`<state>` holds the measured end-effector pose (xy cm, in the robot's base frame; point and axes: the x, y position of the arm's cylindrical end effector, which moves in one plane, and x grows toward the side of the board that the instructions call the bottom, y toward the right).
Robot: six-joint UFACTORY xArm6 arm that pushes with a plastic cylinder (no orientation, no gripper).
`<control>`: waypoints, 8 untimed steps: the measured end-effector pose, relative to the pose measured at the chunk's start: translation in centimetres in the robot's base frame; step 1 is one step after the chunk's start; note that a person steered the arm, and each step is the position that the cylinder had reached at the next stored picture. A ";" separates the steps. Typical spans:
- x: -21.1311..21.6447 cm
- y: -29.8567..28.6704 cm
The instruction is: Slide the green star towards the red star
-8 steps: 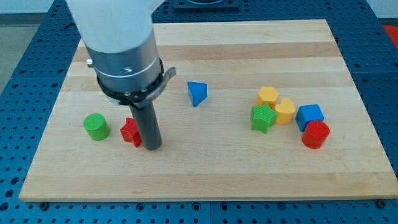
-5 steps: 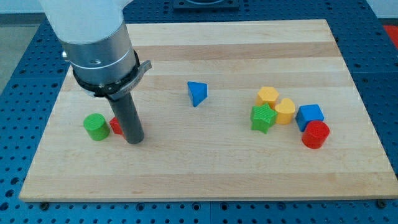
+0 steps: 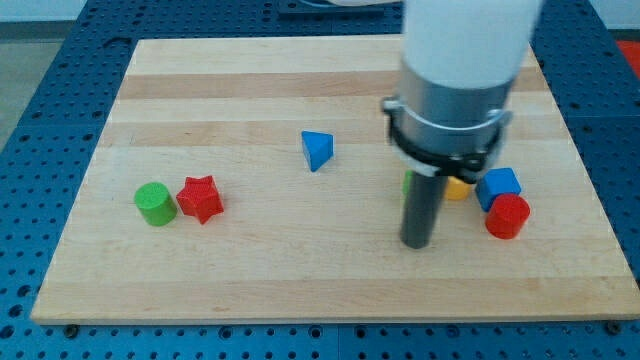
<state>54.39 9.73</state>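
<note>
The red star (image 3: pixel 201 198) lies at the view's left, next to a green cylinder (image 3: pixel 155 204). The green star (image 3: pixel 408 184) is at the view's right, almost wholly hidden behind my rod; only a green sliver shows at the rod's left edge. My tip (image 3: pixel 416 243) rests on the board just below the green star's spot, left of the red cylinder (image 3: pixel 507 216).
A blue triangular block (image 3: pixel 317 150) sits mid-board. A blue cube (image 3: pixel 497 186) lies above the red cylinder. A yellow block (image 3: pixel 457 188) peeks out beside the rod; the arm's body hides the blocks behind it. The board's edge (image 3: pixel 320 318) runs along the bottom.
The arm has swung from the red star at the left across to the right cluster. The red star, now uncovered, sits close to the green cylinder. The green star is now hidden.
</note>
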 end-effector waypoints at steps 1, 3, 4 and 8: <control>-2.2 3.1; -6.0 1.9; -6.0 -1.4; -9.6 -2.6</control>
<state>44.84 7.11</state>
